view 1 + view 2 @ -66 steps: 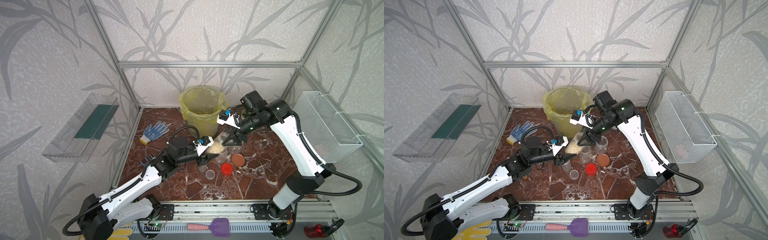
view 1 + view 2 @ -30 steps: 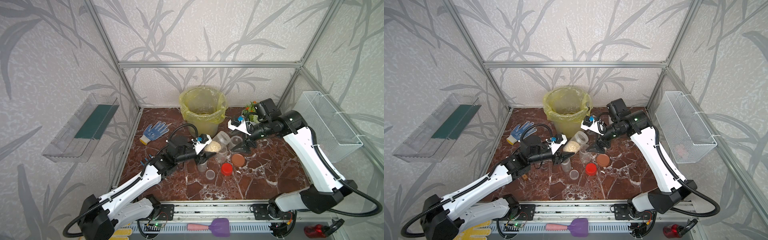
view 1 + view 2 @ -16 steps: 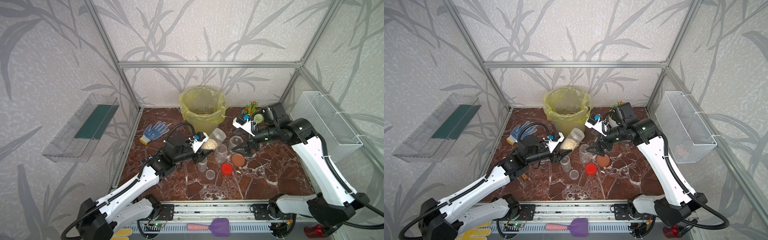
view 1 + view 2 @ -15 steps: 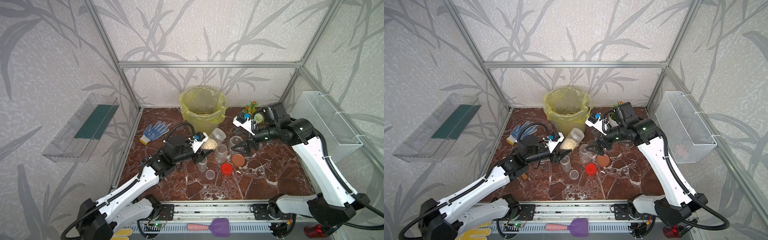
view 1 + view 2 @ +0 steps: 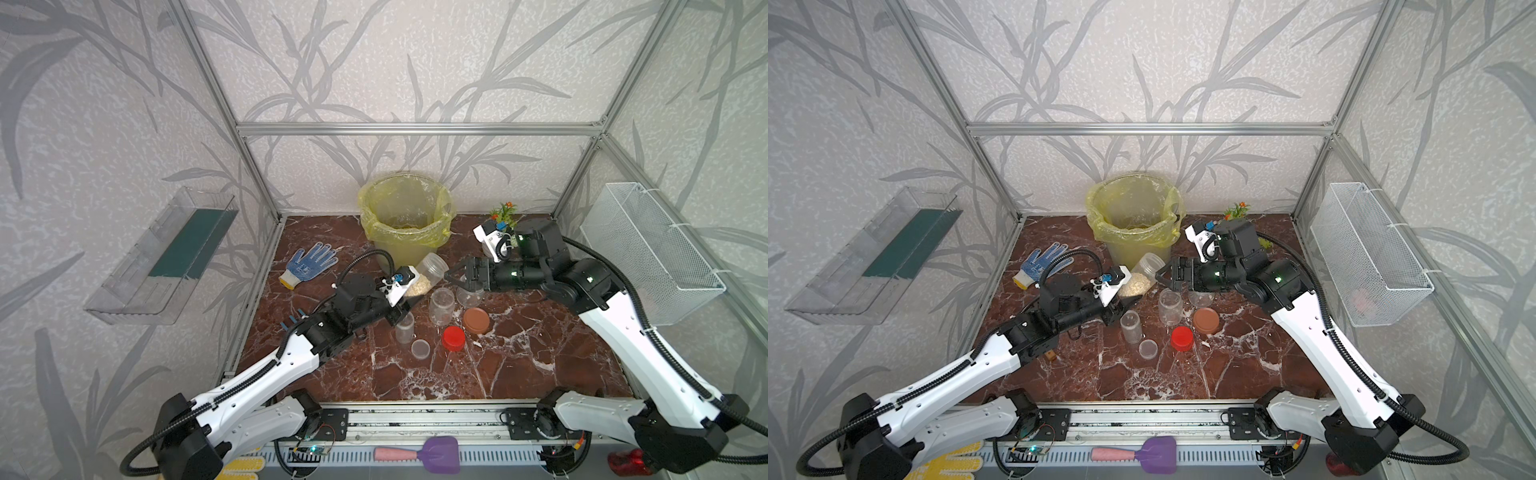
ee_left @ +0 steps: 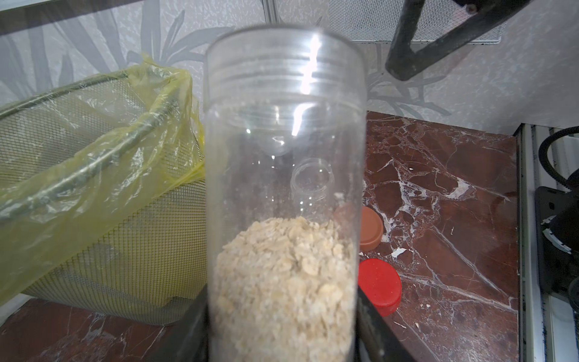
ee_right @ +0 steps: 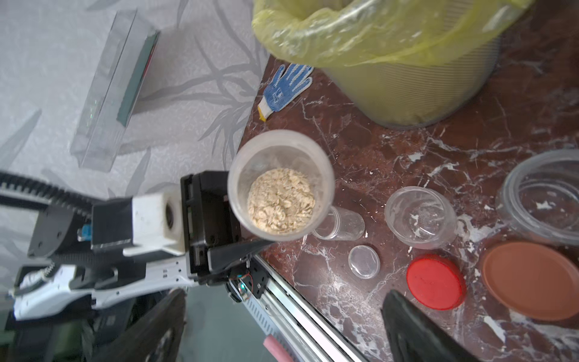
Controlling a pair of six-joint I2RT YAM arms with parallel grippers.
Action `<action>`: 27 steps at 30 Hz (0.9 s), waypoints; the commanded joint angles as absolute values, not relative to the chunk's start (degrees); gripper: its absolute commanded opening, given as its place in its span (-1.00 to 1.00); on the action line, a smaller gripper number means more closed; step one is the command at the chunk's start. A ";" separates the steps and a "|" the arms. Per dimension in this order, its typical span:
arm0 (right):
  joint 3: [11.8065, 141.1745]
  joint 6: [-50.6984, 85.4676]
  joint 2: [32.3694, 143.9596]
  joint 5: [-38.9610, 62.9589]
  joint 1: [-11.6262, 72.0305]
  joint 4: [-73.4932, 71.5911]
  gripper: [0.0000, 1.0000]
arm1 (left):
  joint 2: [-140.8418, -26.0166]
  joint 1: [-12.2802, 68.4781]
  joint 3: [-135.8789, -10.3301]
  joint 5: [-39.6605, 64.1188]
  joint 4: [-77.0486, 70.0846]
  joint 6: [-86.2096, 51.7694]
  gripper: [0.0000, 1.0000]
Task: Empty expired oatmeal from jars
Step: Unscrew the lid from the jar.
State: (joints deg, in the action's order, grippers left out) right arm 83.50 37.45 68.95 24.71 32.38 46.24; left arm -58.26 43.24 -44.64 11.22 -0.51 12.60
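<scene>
While the left gripper (image 5: 409,298) clamps the base of a clear jar (image 5: 430,270), that jar lies tilted above the table (image 5: 519,353) at the centre of both top views. Its open mouth points up and to the right, toward the foot of the bin (image 5: 415,243). The oatmeal (image 5: 417,286) sits in the jar's lower half, at the gripper end, and the threaded neck is bare in the left wrist view. In the top views the mouth overlaps the bin's wall, well below the bag-lined rim.

The right gripper (image 5: 455,279) has its jaws spread wide with nothing between them. It hangs just right of the jar's mouth and partly covers a wide jar (image 5: 469,296) standing under it. Below the held jar in the frame stand a slim jar (image 5: 404,328) and a second wide jar (image 5: 441,305), both lidless and upright.

Just below these, a clear lid (image 5: 420,348), a red lid (image 5: 453,338) and a brown lid (image 5: 476,321) lie flat on the table in a line rising to the right.

A blue glove (image 5: 309,264) lies left of centre, apart from the jars. A small plant (image 5: 503,211) shows at the back right, partly behind the right arm. A wire basket (image 5: 648,253) hangs on the right wall, a clear shelf (image 5: 166,257) on the left wall. A purple scoop (image 5: 428,454) lies at the bottom edge.
</scene>
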 commanded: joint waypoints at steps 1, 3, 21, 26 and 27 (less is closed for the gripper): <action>85.26 46.84 69.52 19.09 32.92 41.52 0.85 | -57.95 44.04 -47.19 8.70 -1.43 15.20 -1.00; 87.60 46.01 72.01 19.68 33.27 43.03 0.85 | -58.09 44.40 -47.50 8.30 -1.05 15.59 -1.00; 97.64 40.16 83.40 18.93 36.33 50.64 0.83 | -57.32 44.93 -47.47 7.16 0.00 16.39 -1.00; 96.00 40.91 83.84 20.89 36.38 49.06 0.77 | -57.13 44.96 -47.45 7.34 0.00 16.35 -1.00; 95.98 40.96 84.06 21.25 36.39 48.89 0.76 | -57.13 44.99 -47.46 7.38 -0.01 16.39 -1.00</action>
State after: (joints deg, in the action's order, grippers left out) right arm 96.31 41.12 83.44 19.99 36.12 49.30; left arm -58.48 44.71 -45.06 7.51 1.74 15.05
